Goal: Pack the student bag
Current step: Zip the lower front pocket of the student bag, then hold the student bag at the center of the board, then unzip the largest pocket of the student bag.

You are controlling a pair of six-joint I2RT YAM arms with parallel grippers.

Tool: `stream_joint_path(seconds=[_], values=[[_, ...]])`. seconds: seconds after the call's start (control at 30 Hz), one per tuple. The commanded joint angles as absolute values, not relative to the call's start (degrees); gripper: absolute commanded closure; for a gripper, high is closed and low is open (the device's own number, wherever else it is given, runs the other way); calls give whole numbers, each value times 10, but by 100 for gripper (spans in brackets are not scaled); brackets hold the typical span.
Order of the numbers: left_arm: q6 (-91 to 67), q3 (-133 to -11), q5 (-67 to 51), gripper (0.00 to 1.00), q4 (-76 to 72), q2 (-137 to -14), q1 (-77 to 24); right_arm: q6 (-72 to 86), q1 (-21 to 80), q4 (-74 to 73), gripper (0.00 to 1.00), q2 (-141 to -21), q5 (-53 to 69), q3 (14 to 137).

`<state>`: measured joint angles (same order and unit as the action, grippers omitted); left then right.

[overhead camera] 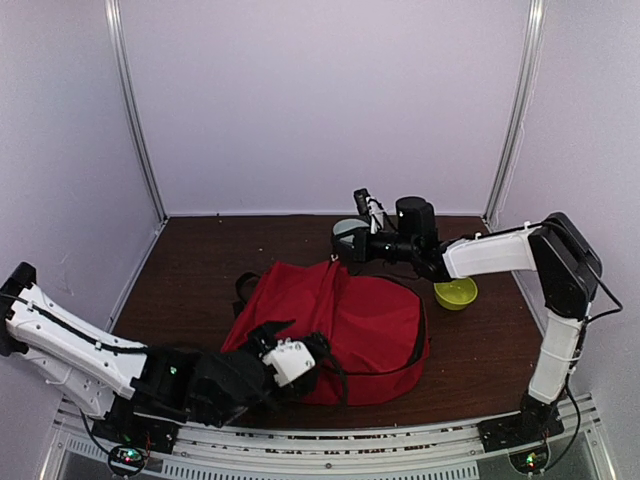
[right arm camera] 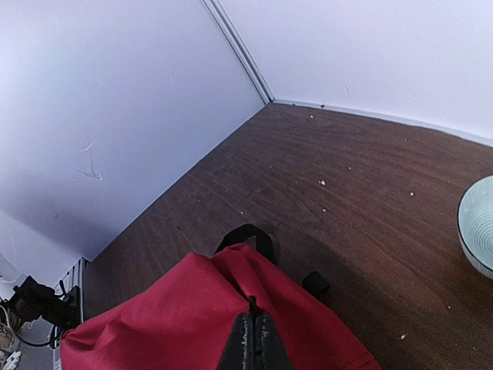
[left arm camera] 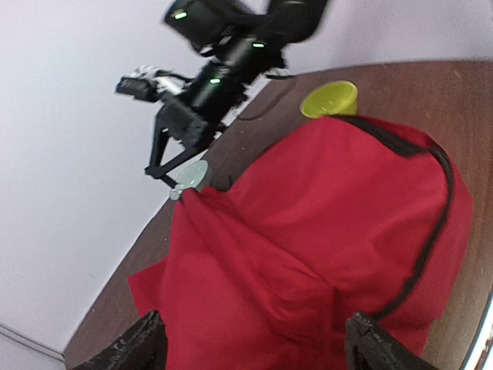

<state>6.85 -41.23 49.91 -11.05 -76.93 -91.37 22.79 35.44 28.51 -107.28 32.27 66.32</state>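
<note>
Top external view: the student bag [overhead camera: 350, 320], a large red fabric backpack, lies slumped flat in the middle of the dark brown worktop [overhead camera: 200, 250], its broader span running left to right between my two arms. My left tool [left arm camera: 256, 345] is held well up above the bag's near-left part with its fingers spread wide and nothing held; in the left wrist view the red cloth fills the space directly ahead of them. My right tool [right arm camera: 253, 333] reaches in from the far right and is shut tight on a raised fold at the bag's far edge, as best I can judge from the right wrist view. So the bag lies away from the left tool and toward me from the right one, and the left arm is nearer to most of it. A black loop [right arm camera: 248, 235] pokes out past the far edge. A yellow-green cup [overhead camera: 455, 292] stands just beside the bag's right side, and a pale ribbed bowl [right arm camera: 479, 223] lies near the right tool. I cannot see where the bag opens. Bare worktop lies on the left and at the back; white walls close three sides.
</note>
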Motion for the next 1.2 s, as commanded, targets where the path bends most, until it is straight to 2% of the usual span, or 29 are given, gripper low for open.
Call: stream_joint_path(seconds=[0.0,0.13,0.2,0.33,0.5,0.57,0.6,0.63,0.67,0.7,0.73,0.93,1.17], values=[[-50,-471,428,13,-107,-742,-852,211,368,342,100,-1009,285,653],[-98,-592,418,3,-5,-819,-832,207,383,345,100,-994,264,642],[-154,-638,395,2,58,-860,-810,207,387,345,100,-991,256,640],[-254,-635,408,2,113,-890,-760,207,390,346,100,-977,255,633],[-263,-639,392,6,123,-938,-729,205,393,347,100,-964,253,630],[-276,-638,367,15,130,-952,-729,203,393,346,100,-959,251,627],[-288,-635,359,27,136,-952,-729,199,393,344,100,-955,249,626],[-302,-628,358,43,141,-948,-729,193,392,340,100,-953,247,624],[-312,-619,360,65,146,-940,-729,186,392,335,100,-951,242,624],[-319,-606,363,96,148,-928,-730,179,391,331,100,-951,238,625],[-325,-594,364,100,147,-912,-732,175,389,330,100,-952,235,626],[-295,-523,381,100,92,-813,-780,182,346,333,100,-997,203,654],[-229,-520,437,100,44,-794,-848,175,309,268,100,-1066,165,712]])
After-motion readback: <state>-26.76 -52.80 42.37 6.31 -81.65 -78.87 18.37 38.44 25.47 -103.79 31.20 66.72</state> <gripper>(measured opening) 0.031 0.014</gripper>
